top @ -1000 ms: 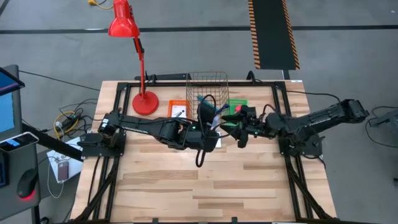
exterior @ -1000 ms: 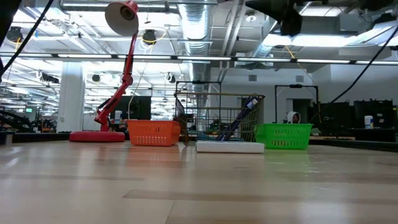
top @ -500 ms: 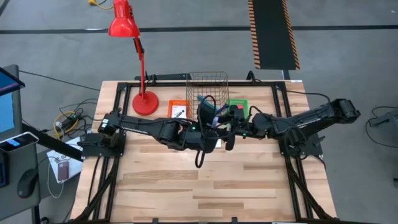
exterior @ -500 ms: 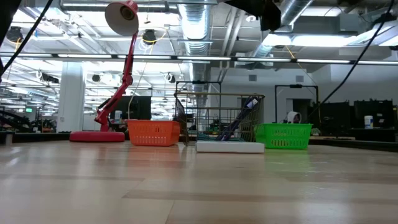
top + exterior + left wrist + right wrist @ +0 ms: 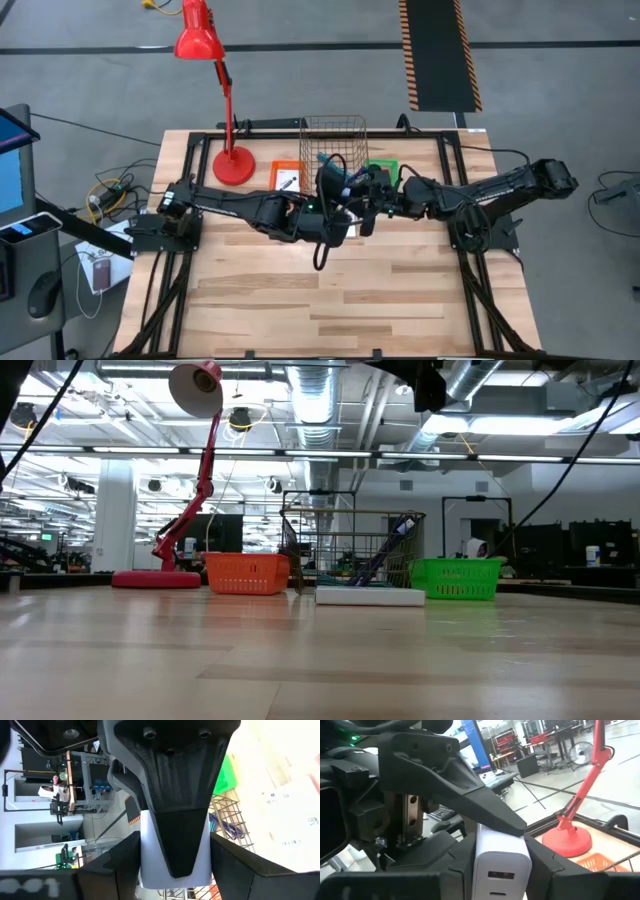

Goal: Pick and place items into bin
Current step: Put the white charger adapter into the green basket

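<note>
White block (image 5: pixel 501 865) pinched between both grippers above mid-table: left gripper (image 5: pixel 335 190) grasps it, right gripper (image 5: pixel 362 195) clasps it too, near wire basket (image 5: pixel 333 138).

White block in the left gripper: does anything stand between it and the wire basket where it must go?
Nothing visible lies between the white rectangular block and the wire mesh basket beyond it. The left gripper holds it; the right gripper meets it.
</note>
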`<act>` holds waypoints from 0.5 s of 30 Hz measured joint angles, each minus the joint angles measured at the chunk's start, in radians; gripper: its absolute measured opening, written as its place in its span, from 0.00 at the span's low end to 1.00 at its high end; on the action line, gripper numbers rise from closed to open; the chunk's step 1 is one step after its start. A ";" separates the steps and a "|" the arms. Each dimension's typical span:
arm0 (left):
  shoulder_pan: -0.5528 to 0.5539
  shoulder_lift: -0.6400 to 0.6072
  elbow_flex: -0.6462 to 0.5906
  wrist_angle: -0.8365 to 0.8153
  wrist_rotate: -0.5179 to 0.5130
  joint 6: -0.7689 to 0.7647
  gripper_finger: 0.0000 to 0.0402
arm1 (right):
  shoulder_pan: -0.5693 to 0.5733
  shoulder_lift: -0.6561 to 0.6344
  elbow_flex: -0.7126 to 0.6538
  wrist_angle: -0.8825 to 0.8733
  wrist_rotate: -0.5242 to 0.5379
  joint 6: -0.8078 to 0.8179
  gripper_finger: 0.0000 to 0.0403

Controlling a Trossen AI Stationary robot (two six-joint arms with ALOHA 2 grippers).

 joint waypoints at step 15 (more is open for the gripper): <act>-0.095 0.002 -0.001 -0.039 -0.145 0.055 0.53 | -0.007 -0.001 0.002 -0.015 -0.050 -0.056 0.27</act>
